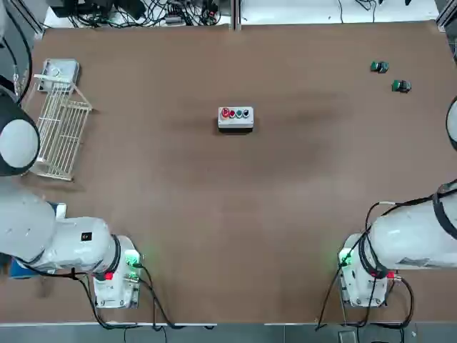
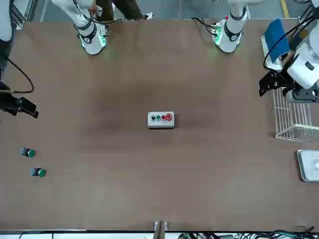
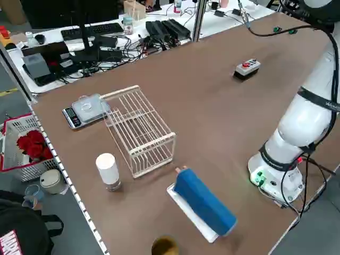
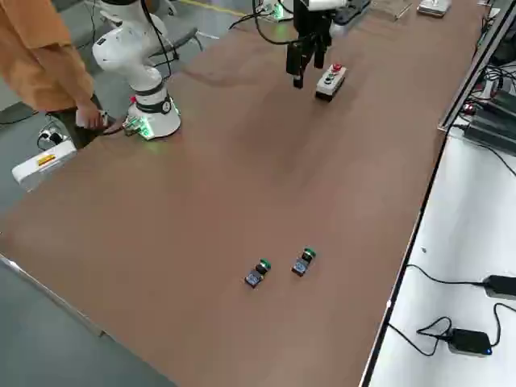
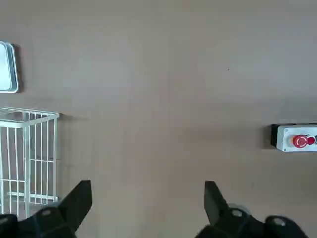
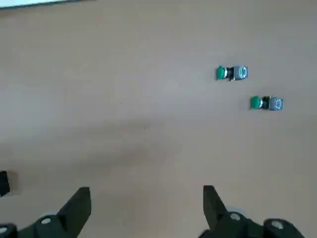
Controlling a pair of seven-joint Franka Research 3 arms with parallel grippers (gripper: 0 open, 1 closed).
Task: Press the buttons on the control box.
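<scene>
Grey little control box (image 1: 235, 119) with its row of round buttons (image 1: 235, 113) is sitting mid-table, both the left gripper (image 5: 147, 208) and right gripper (image 6: 146, 210) are hanging spread open well away, so we're thinking close fingers first, then poke straight down.

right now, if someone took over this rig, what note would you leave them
Left gripper: open, empty, raised above the table's left side near the white wire rack.
Right gripper: open, empty, raised above the right side; the two loose green knobs lie beyond it near the far right corner.
Control box: stands alone mid-table, toward the far side, its buttons facing up in a row, the red one at the robot's left end.
Done: nothing that shows; neither gripper is near the box.
Left: bring a gripper over the box and press the buttons.
</scene>
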